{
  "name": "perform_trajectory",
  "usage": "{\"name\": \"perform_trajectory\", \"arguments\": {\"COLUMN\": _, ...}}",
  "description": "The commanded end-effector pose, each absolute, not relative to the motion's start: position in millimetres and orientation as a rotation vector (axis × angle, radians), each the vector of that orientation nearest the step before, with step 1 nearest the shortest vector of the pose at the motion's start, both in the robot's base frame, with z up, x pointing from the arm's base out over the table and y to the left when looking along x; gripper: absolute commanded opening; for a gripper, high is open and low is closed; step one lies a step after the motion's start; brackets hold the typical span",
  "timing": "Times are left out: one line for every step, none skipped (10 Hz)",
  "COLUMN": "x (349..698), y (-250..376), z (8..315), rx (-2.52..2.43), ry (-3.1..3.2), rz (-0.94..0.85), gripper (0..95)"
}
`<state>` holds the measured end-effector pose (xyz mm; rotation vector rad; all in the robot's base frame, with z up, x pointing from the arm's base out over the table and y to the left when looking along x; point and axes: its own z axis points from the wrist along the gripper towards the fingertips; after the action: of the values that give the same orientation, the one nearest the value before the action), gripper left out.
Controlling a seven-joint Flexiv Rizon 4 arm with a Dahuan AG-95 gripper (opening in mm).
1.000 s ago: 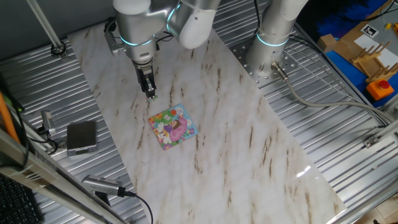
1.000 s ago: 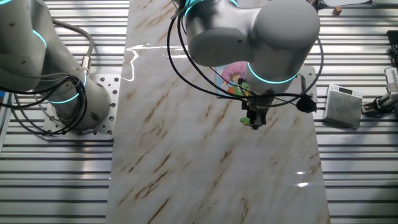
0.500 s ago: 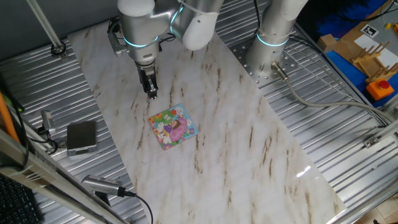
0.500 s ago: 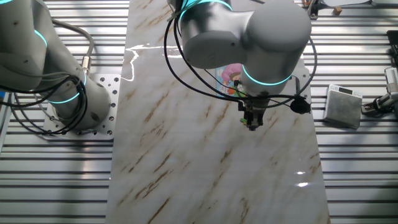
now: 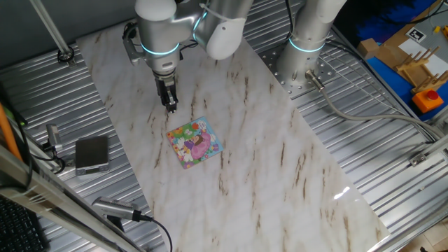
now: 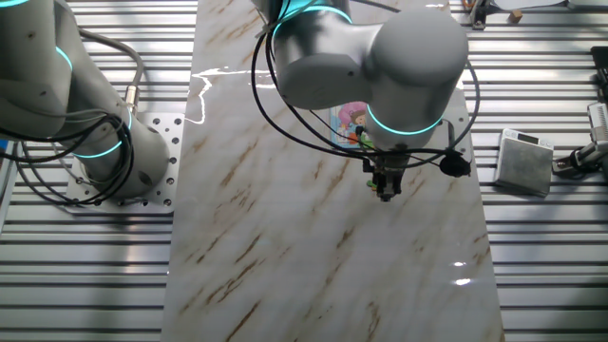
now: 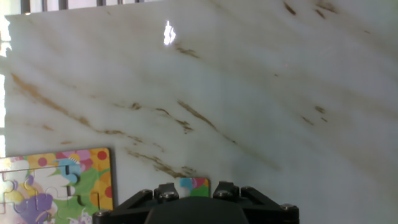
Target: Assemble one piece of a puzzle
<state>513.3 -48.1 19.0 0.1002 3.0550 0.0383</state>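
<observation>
My hand (image 5: pixel 170 106) pinches the piece (image 7: pixel 192 186) between its fingertips, above the desk (image 5: pixel 280 161) near its far-left corner, just beside the puzzle (image 5: pixel 194 142).

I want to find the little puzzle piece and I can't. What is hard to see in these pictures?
- The piece: hand view shows only a colourful sliver; the gripper body hides the rest. Too small in both fixed views.
- The gripper: fingertips too small to tell open from shut.
- The puzzle: the arm covers most of it in the other fixed view; the hand view's edge cuts it off.
</observation>
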Motion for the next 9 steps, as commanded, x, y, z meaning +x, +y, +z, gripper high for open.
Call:
{"name": "perform_trajectory", "arguments": {"x": 515.1, "y": -47.1, "z": 16.9, "rx": 0.111, "ry": 3.051, "rz": 0.037, "gripper": 38.0}}
{"name": "perform_trajectory", "arguments": {"x": 515.5, "y": -46.8, "z": 13.8, "rx": 0.114, "ry": 3.048, "rz": 0.035, "gripper": 38.0}}
{"name": "perform_trajectory", "arguments": {"x": 515.6, "y": -46.7, "z": 12.9, "rx": 0.114, "ry": 3.046, "rz": 0.035, "gripper": 38.0}}
{"name": "perform_trajectory", "arguments": {"x": 515.6, "y": -46.5, "z": 12.4, "rx": 0.115, "ry": 3.044, "rz": 0.036, "gripper": 38.0}}
{"name": "perform_trajectory", "arguments": {"x": 515.5, "y": -46.1, "z": 11.9, "rx": 0.117, "ry": 3.042, "rz": 0.036, "gripper": 38.0}}
{"name": "perform_trajectory", "arguments": {"x": 515.3, "y": -45.7, "z": 11.2, "rx": 0.123, "ry": 3.042, "rz": 0.036, "gripper": 38.0}}
{"name": "perform_trajectory", "arguments": {"x": 515.4, "y": -45.4, "z": 10.7, "rx": 0.125, "ry": 3.041, "rz": 0.036, "gripper": 38.0}}
{"name": "perform_trajectory", "arguments": {"x": 515.7, "y": -44.9, "z": 10.3, "rx": 0.126, "ry": 3.04, "rz": 0.036, "gripper": 38.0}}
{"name": "perform_trajectory", "arguments": {"x": 515.8, "y": -44.6, "z": 9.9, "rx": 0.129, "ry": 3.039, "rz": 0.036, "gripper": 38.0}}
